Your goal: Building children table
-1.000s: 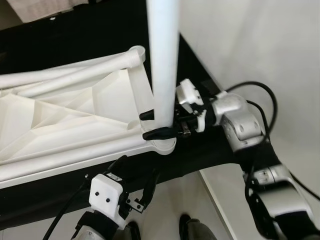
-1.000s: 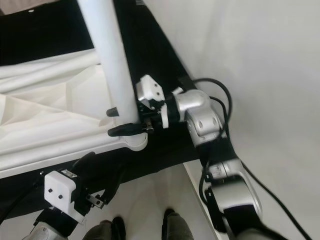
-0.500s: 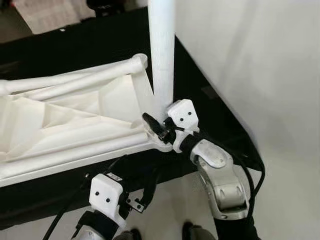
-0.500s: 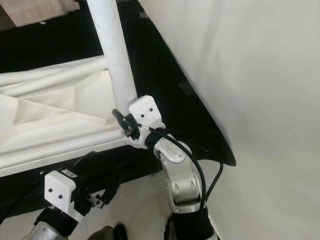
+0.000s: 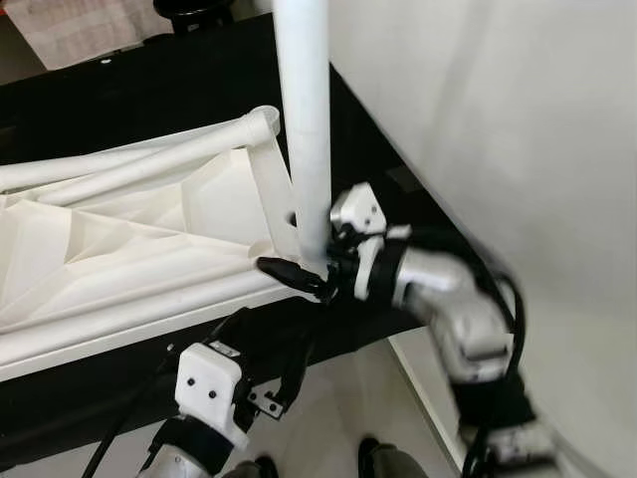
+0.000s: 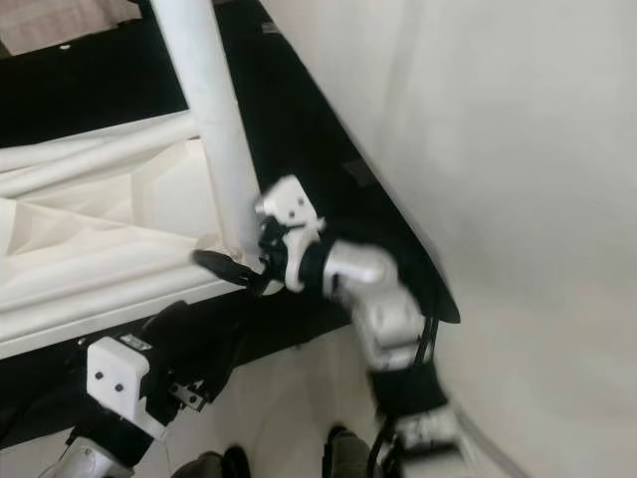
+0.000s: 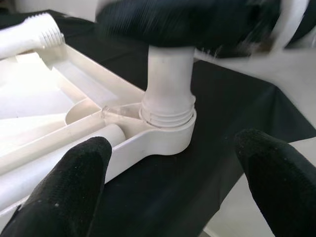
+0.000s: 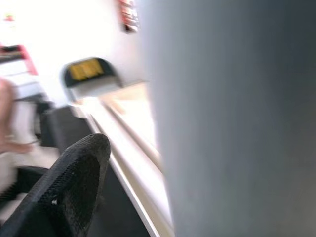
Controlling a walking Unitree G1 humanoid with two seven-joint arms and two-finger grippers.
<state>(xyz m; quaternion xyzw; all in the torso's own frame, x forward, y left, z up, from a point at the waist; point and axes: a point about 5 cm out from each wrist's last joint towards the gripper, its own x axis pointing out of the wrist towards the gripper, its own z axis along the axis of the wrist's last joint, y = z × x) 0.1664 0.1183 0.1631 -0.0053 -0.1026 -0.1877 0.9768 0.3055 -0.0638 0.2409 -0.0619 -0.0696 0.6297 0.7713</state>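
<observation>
1 right gripper (image 5: 299, 261) around table leg (image 5: 304, 119)

Black-draped bench (image 5: 149, 90), probably white floor (image 5: 537, 119)

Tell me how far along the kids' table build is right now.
Done: one white leg stands upright in the corner socket of the upturned tabletop, threads still showing. In hand: the right gripper is at that leg's base; the left gripper waits open below the table edge. Left: seating this leg fully and fitting the loose legs lying on the tabletop.
</observation>
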